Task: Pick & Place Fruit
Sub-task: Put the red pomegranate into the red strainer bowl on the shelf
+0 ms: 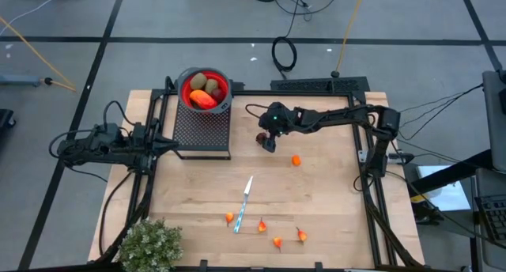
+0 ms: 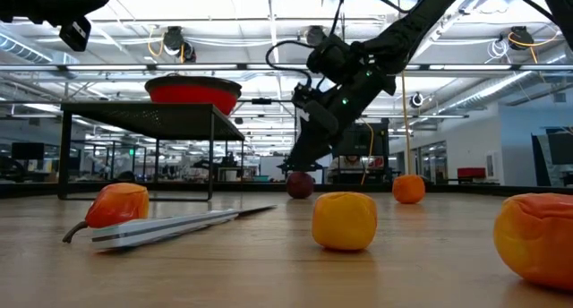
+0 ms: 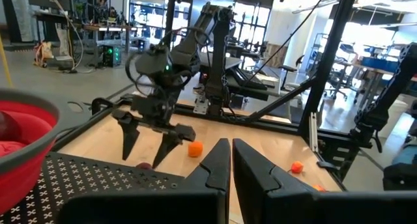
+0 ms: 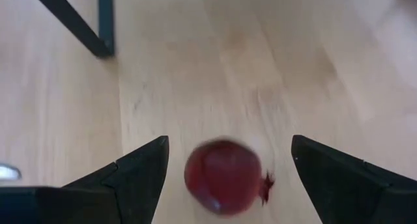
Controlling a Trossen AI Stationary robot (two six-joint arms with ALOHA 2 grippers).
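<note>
On my far left, at the near corner of the wooden table [image 1: 332,201], sits a bushy grey-green plant [image 1: 150,244]. My left gripper [image 3: 231,160] waits at the left edge of the table, beside the black mesh stand [image 1: 202,128], and its two fingers are pressed together with nothing between them. On the back of that stand sits the red bowl [image 1: 204,88]. In the bowl I can see olive-brown oval fruits [image 1: 198,83] and a long orange-red fruit [image 1: 203,100]. Moving to the middle, a silver knife [image 1: 243,203] lies on the wood with its tip pointing toward the back. Near it are small red-orange fruits [image 1: 262,224], spread along the front part of the table. A bit to the right of the stand, my right gripper [image 4: 227,160] is down low over the table. Its fingers [image 4: 133,175] are spread wide, but not all the way. A dark-red round fruit [image 4: 223,177] with a tiny crown sits on the wood right between them, but neither finger touches it. I am not holding it. Just to the right of that, a small orange ball [image 1: 296,160] sits alone on the table, near my right gripper but apart from it.
</note>
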